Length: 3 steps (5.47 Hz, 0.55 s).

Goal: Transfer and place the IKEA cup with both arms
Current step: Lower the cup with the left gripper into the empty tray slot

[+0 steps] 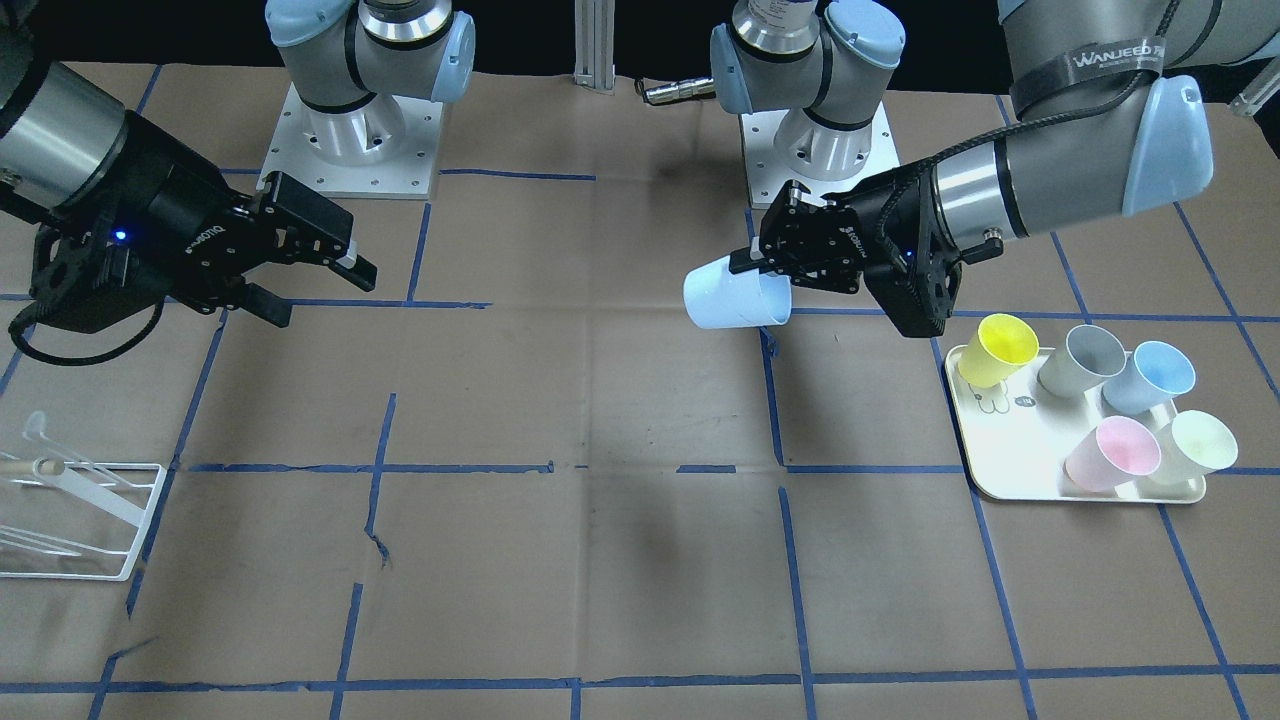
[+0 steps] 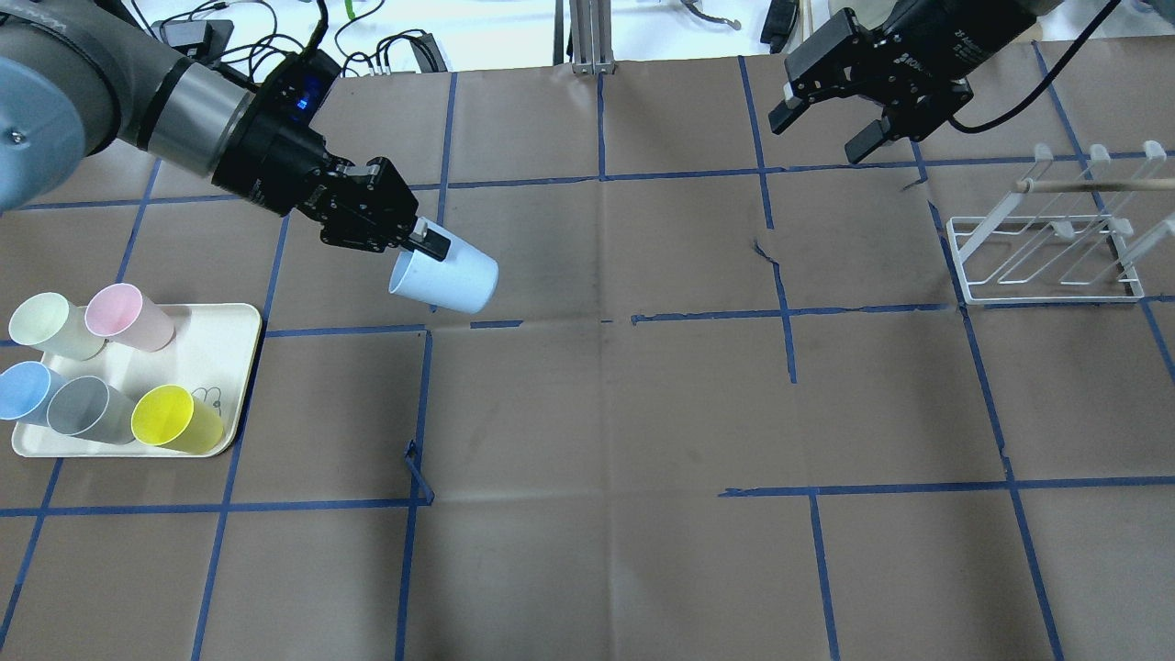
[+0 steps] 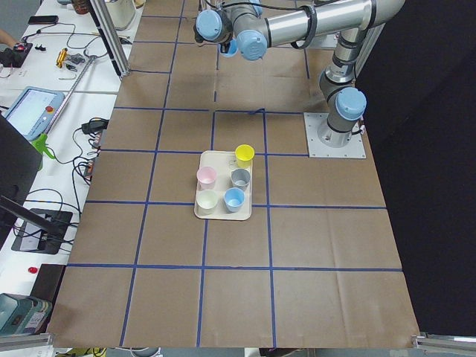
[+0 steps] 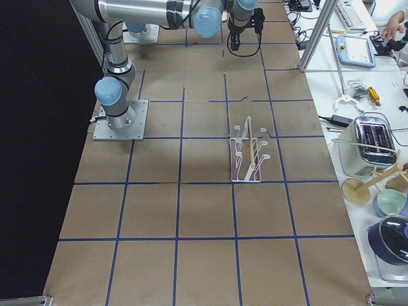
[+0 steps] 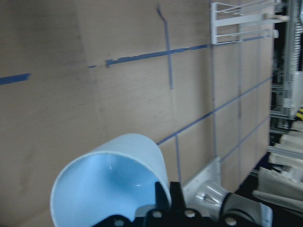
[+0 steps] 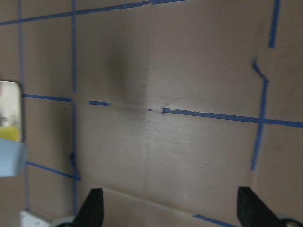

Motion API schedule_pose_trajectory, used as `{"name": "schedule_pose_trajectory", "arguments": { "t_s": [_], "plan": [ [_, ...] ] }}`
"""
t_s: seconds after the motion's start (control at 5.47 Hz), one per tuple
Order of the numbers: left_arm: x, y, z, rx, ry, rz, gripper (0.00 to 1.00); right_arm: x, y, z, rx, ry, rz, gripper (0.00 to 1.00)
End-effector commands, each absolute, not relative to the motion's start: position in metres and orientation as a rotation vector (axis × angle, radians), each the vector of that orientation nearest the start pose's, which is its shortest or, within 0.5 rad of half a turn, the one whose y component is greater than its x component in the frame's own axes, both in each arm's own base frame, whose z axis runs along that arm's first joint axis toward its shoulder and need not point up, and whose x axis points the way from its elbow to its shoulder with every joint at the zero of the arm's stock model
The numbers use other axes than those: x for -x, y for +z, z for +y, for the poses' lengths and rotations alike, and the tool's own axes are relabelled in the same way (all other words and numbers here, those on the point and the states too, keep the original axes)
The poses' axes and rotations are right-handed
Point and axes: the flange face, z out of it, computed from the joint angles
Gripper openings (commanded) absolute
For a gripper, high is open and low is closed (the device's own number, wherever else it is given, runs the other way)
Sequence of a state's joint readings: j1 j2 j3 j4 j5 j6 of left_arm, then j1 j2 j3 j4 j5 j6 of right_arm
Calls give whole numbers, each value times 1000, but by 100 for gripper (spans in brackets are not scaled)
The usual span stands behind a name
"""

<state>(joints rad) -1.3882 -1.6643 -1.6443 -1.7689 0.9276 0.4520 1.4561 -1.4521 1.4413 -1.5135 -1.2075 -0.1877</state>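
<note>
The IKEA cup (image 2: 445, 278), pale blue and handleless, hangs tilted on its side above the table, left of centre. My left gripper (image 2: 427, 243) is shut on its rim, one finger inside. In the front view the cup (image 1: 735, 295) is held by the same gripper (image 1: 755, 262), base pointing toward the table's middle. The left wrist view looks into the cup's blue inside (image 5: 113, 184). My right gripper (image 2: 826, 124) is open and empty above the far right of the table, well apart from the cup. It also shows in the front view (image 1: 320, 290).
A cream tray (image 2: 229, 340) at the left front holds several cups: pale green, pink, sky-blue, grey (image 2: 87, 408) and yellow. A white wire rack (image 2: 1046, 248) stands at the right. Brown paper with blue tape lines covers the table.
</note>
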Motion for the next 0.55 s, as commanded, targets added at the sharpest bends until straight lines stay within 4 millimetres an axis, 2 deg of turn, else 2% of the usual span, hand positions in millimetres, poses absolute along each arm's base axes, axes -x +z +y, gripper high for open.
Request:
{"name": "schedule_pose_trajectory", "arguments": {
  "t_s": [0.0, 0.37],
  "plan": [
    [75, 402, -533, 1, -126, -2729, 3, -142, 502, -546, 168, -123, 3129, 100],
    [38, 368, -564, -164, -69, -3026, 0, -137, 497, -550, 101, -109, 3163, 100]
  ]
}}
